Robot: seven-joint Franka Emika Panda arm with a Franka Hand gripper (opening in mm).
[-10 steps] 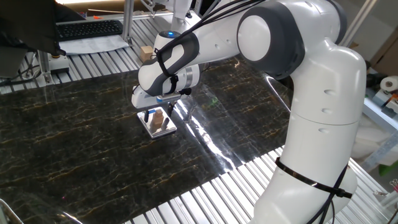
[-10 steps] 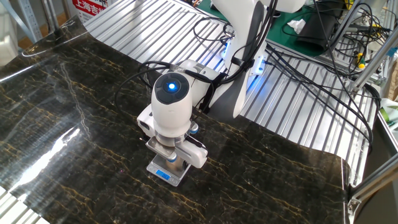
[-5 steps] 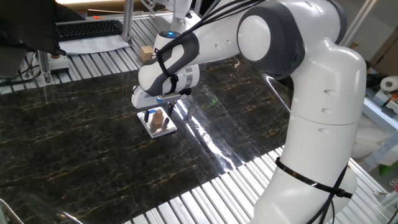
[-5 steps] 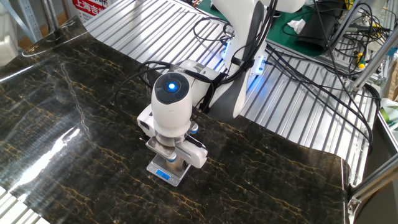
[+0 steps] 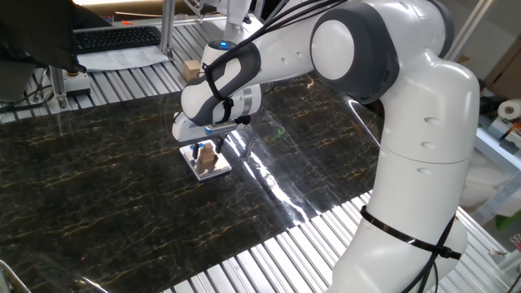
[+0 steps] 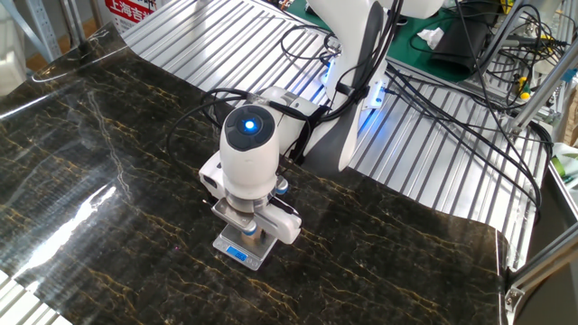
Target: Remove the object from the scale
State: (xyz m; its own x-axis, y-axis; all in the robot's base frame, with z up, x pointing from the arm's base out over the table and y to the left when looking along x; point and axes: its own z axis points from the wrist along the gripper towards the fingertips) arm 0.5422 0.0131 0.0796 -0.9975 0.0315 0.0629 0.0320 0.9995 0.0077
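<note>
The scale (image 5: 213,169) is a small silvery square on the dark marbled table top; in the other fixed view (image 6: 256,258) its blue display strip faces the camera. The object (image 5: 209,153), a tiny tan-brown block, stands on the platform. My gripper (image 5: 208,150) points straight down over the scale, and its fingers are open at the two sides of the block. The block still rests on the platform. In the other fixed view my gripper (image 6: 245,234) and wrist hide part of the block.
A larger light-tan cube (image 5: 192,70) sits on the ribbed metal surface behind the table top. A keyboard (image 5: 114,37) lies at the back left. Cables (image 6: 424,108) run across the ribbed surface by the arm's base.
The fingers have not closed inward onto the block. The arm, the block and the scale have stayed in place.
</note>
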